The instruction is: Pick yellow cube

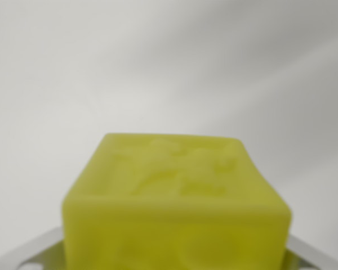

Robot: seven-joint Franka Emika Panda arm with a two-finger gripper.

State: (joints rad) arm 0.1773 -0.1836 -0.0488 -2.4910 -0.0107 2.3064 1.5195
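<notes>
— Where's the cube?

— The soft-edged yellow cube with faint raised shapes on its faces (177, 202) fills the lower middle of the wrist view, blurred, right up against the claw.

— Is the claw clamped on it?

— I cannot tell. Only pale metal parts (28, 256) show at the lower corners, either side of the cube; no fingertips visible.

— Room around it?

— Above and to both sides lies plain white surface (169, 62), shadow-streaked, with no edges visible.
</notes>
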